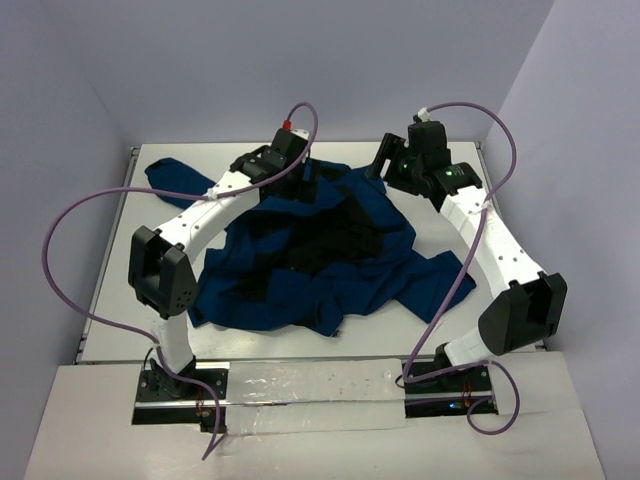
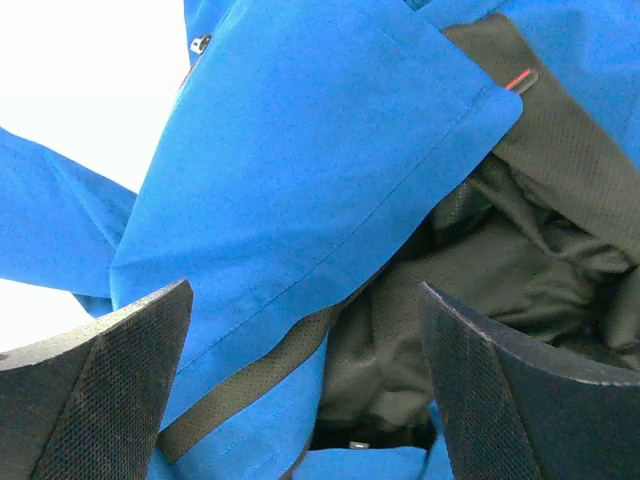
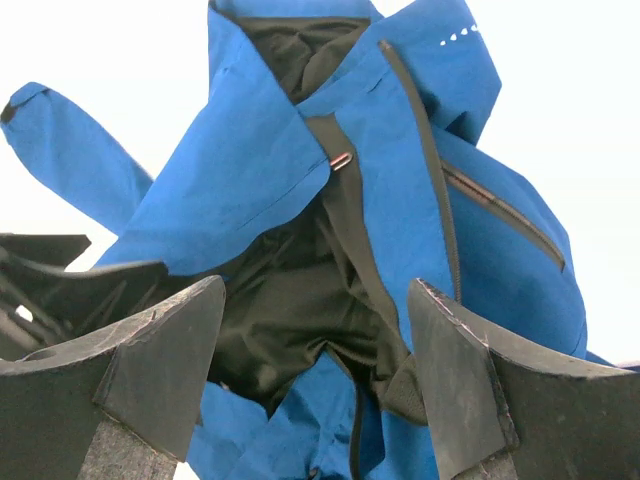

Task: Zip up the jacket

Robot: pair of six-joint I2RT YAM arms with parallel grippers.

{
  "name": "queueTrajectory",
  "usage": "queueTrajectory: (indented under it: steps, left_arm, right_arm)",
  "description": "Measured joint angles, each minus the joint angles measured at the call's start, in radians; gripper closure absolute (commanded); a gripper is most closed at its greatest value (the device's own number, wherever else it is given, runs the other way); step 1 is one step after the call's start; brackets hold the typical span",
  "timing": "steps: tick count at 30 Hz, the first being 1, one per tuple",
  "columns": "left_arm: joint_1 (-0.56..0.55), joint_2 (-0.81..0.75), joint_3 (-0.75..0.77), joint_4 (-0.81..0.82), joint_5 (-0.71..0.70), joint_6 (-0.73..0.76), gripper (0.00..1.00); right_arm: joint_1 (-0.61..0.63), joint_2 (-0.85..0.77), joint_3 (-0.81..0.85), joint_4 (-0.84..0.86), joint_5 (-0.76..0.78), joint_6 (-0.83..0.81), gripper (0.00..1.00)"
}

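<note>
Clearly unzipped, the jacket (image 1: 330, 250) lies in a crumpled heap at the middle of the white table (image 1: 115, 270), its blue shell spread open so that the black lining (image 1: 330, 235) shows across the centre. 1 sleeve (image 1: 165, 178) trails toward the far left corner, and another fold of blue reaches toward the near right. In the right wrist view the front edges stand apart. A dark zipper track (image 3: 432, 170) runs down 1 blue panel, a slanted pocket zipper (image 3: 505, 215) sits beside it, and a small red tab (image 3: 341, 160) marks the edge of the opposite flap. The left wrist view shows a broad blue flap folded over the mesh lining. The left gripper (image 1: 285, 165) hovers over the far left part of the heap, its 2 fingers (image 2: 100, 390) spread wide with nothing between them and fabric below the gap. The right gripper (image 1: 392, 165) hangs above the jacket's far right edge, likewise spread open and holding nothing. The left arm (image 1: 210, 215) arches over the jacket's left side and hides part of it from above. A purple cable (image 1: 445, 295) from the right arm crosses the blue fold at the near right, and a second cable (image 1: 55, 265) loops out over the table on the left.
</note>
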Motion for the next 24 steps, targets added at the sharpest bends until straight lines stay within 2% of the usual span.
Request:
queueTrajectory:
  steps: [10,15,24]
  left_arm:
    - [-0.077,0.048,0.017,0.01,-0.033,0.129,0.01]
    - [-0.132,0.133,0.095,0.006,-0.041,0.162,0.01]
    - [-0.138,0.268,0.201,0.009,-0.068,0.179,0.15]
  right_arm:
    - [-0.021,-0.016,-0.017,-0.005,0.041,-0.005,0.19]
    - [-0.039,-0.034,-0.035,-0.005,0.042,-0.007,0.19]
    - [-0.054,-0.051,-0.06,-0.004,0.041,-0.012,0.19]
